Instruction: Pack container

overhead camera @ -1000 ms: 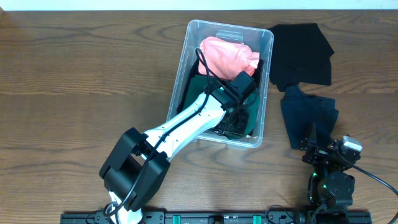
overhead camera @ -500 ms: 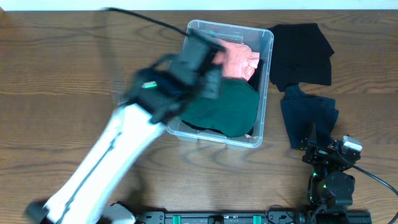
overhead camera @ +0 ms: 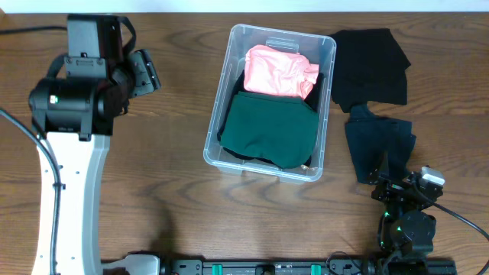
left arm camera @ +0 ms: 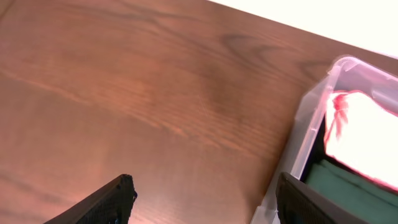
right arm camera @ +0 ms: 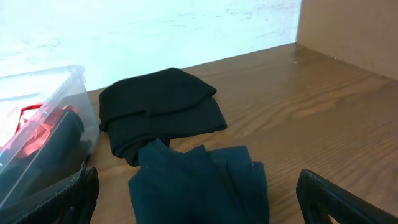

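The clear plastic container (overhead camera: 327, 53) stands at the table's middle back. Inside lie a folded pink cloth (overhead camera: 279, 71) at the far end and a folded dark green cloth (overhead camera: 271, 130) at the near end. The container's corner shows in the left wrist view (left arm camera: 311, 106) and the right wrist view (right arm camera: 74, 81). My left gripper (overhead camera: 145, 72) is open and empty, raised at the far left, well away from the container; its fingers frame bare table (left arm camera: 202, 199). My right gripper (overhead camera: 401, 183) is open and empty at the front right, just short of a navy cloth (overhead camera: 378, 141).
A black cloth (overhead camera: 370, 65) lies right of the container, with the navy cloth in front of it; both show in the right wrist view, the black cloth (right arm camera: 158, 102) behind the navy cloth (right arm camera: 199, 183). A wooden wall edge (right arm camera: 348, 25) stands at the far right.
My left arm has pulled out of the container and swung far left. The green cloth now lies flat in the container. The right arm has not moved.
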Motion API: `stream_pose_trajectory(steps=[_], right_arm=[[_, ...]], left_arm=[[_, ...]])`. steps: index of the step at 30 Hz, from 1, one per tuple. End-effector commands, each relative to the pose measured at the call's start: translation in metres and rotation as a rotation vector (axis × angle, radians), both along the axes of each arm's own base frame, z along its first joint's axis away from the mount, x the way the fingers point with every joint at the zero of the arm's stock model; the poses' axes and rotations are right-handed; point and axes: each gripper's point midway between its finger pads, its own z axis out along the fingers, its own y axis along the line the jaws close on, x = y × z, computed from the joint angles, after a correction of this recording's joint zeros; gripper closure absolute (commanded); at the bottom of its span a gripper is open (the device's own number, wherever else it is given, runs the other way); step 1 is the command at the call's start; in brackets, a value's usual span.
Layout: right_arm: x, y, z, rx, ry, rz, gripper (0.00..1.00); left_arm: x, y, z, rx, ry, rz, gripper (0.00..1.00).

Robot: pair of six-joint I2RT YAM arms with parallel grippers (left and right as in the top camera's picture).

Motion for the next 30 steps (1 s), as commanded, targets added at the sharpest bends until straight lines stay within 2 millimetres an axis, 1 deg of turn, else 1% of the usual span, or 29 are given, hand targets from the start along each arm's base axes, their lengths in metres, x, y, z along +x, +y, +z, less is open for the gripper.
stream_pose_trajectory(steps=[1, 2, 4, 6, 9, 12, 14, 17, 20, 26, 30], right_arm=[[0.0, -0.001, -0.001, 0.01, -0.003, -0.006, 0.01], [0.0, -0.001, -0.001, 0.01, -0.003, -0.006, 0.01], [0.0, -0.001, -0.001, 0.009, -0.002, -0.006, 0.01], [0.0, -0.001, -0.001, 0.01, -0.003, -0.006, 0.01], [0.0, -0.001, -0.001, 0.009, -0.002, -0.006, 0.01], [0.0, -0.001, -0.001, 0.01, -0.003, -0.006, 0.01], [0.0, -0.001, -0.001, 0.009, -0.002, -0.006, 0.01], [0.0, -0.001, -0.001, 0.01, -0.003, -0.006, 0.01], [0.0, -0.001, -0.001, 0.01, -0.003, -0.006, 0.01], [0.0, -0.001, -0.001, 0.009, -0.002, -0.006, 0.01], [0.0, -0.001, -0.001, 0.009, -0.002, -0.006, 0.01]], left_arm=[[0.015, -0.037, -0.027, 0.064, 0.072, -0.418, 0.26], [0.02, -0.041, -0.037, 0.081, 0.095, -0.473, 0.26], [0.03, -0.041, -0.055, 0.082, 0.138, -0.484, 0.26], [0.04, -0.046, -0.077, 0.058, 0.188, -0.5, 0.26], [0.049, -0.067, -0.109, -0.014, 0.247, -0.623, 0.26], [0.058, -0.076, -0.131, -0.056, 0.273, -0.661, 0.26], [0.064, -0.085, -0.138, -0.1, 0.27, -0.686, 0.26], [0.067, -0.104, -0.143, -0.152, 0.245, -0.779, 0.26], [0.07, -0.108, -0.147, -0.13, 0.245, -0.789, 0.26], [0.075, -0.119, -0.151, -0.123, 0.229, -0.813, 0.26], [0.073, -0.134, -0.166, -0.127, 0.265, -0.845, 0.26]])
